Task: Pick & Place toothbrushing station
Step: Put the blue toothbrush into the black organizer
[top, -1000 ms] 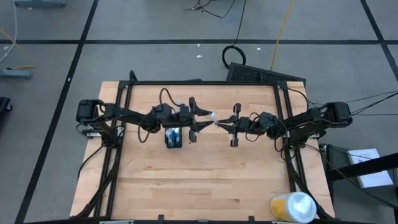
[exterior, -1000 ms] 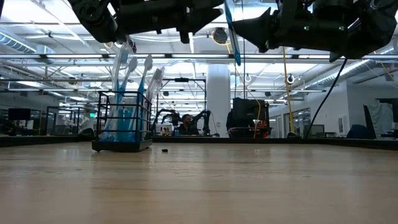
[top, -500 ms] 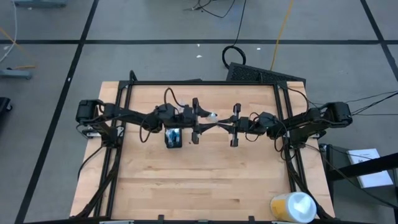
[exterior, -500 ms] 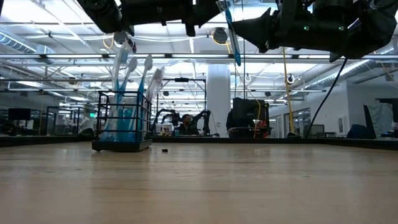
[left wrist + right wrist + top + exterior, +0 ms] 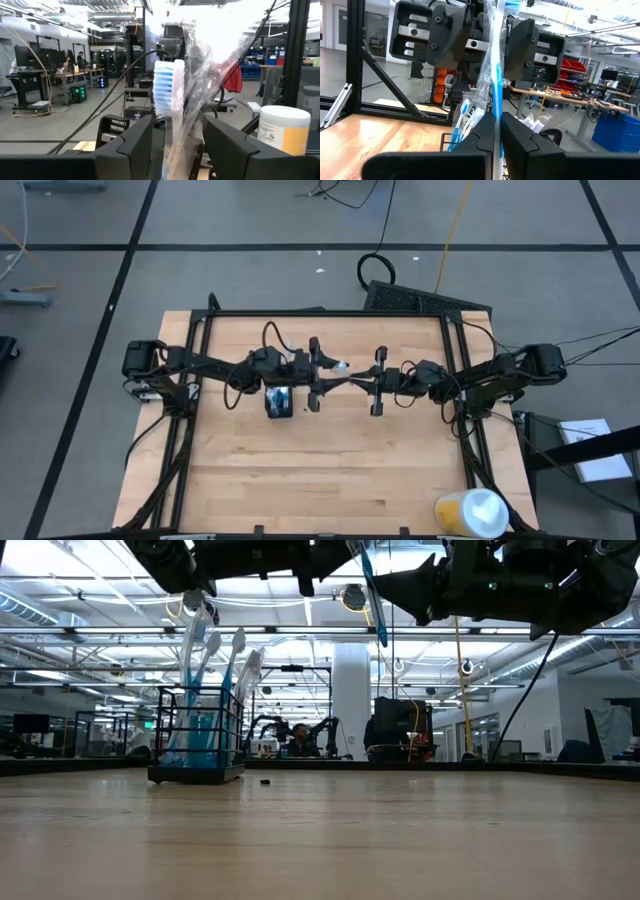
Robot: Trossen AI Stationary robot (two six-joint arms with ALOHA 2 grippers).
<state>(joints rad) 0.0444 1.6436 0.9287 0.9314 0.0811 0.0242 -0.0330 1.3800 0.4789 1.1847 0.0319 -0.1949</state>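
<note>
Right wrist view showed your right gripper [image 5: 495,131] clamped on a wrapped toothbrush [image 5: 496,75], left gripper [image 5: 174,145] open around it

Black mesh holder [image 5: 197,735] upright on the worktop [image 5: 320,450], toothbrushes [image 5: 215,670] standing inside.
One wrapped blue-and-white toothbrush [image 5: 494,60] is pinched upright in the right claw [image 5: 496,131], between the left claw's [image 5: 172,145] parted fingers.

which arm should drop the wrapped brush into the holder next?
Probably left. The right gripper is shut on the wrapped toothbrush, and the left gripper is open around its head, high above the worktop. The left must close first.
</note>
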